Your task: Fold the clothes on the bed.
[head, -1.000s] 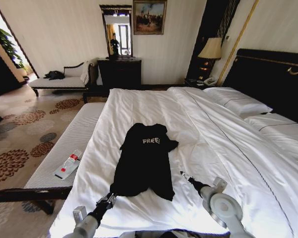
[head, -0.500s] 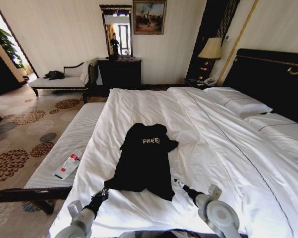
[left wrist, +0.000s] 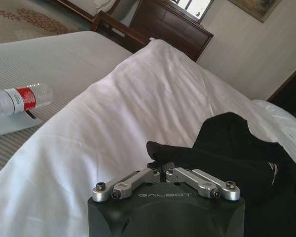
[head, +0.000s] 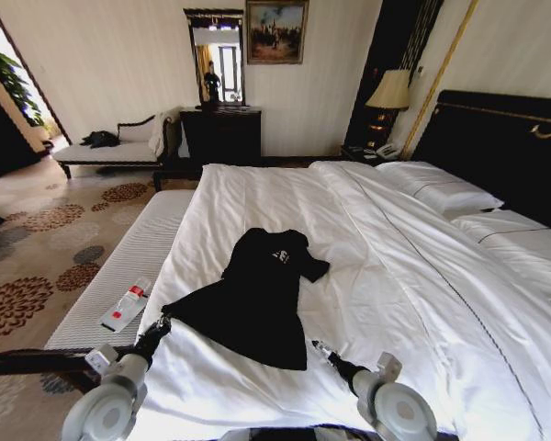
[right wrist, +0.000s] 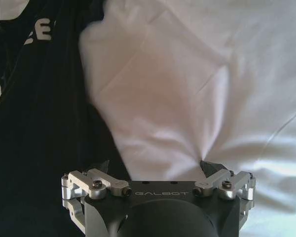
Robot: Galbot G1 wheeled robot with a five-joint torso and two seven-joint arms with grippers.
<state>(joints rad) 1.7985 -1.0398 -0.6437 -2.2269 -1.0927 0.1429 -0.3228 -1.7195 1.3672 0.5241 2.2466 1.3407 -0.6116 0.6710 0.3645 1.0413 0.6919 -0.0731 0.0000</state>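
The clothes are one black T-shirt point(head: 257, 294) lying on the white duvet of the bed point(head: 395, 266), its white lettering creased. Its near left corner is stretched out sideways into a point. My left gripper point(head: 161, 323) is shut on that corner. In the left wrist view the gripper point(left wrist: 161, 169) pinches the black cloth point(left wrist: 237, 153). My right gripper point(head: 320, 349) is open just off the shirt's near right corner. In the right wrist view the gripper point(right wrist: 155, 170) hangs over white duvet, fingers wide apart, with the shirt's edge point(right wrist: 34, 108) beside one fingertip point(right wrist: 101, 167).
A striped bench point(head: 138, 257) runs along the bed's left side, carrying a water bottle point(head: 133, 296) on a flat card. Pillows point(head: 445, 195) and the dark headboard point(head: 496, 147) are at the right. A chaise point(head: 110, 147) and dresser point(head: 220, 133) stand far off.
My left gripper has moved left and up with the shirt's corner, pulling the hem out sideways and creasing the lettering. The right gripper drew back a little toward me.
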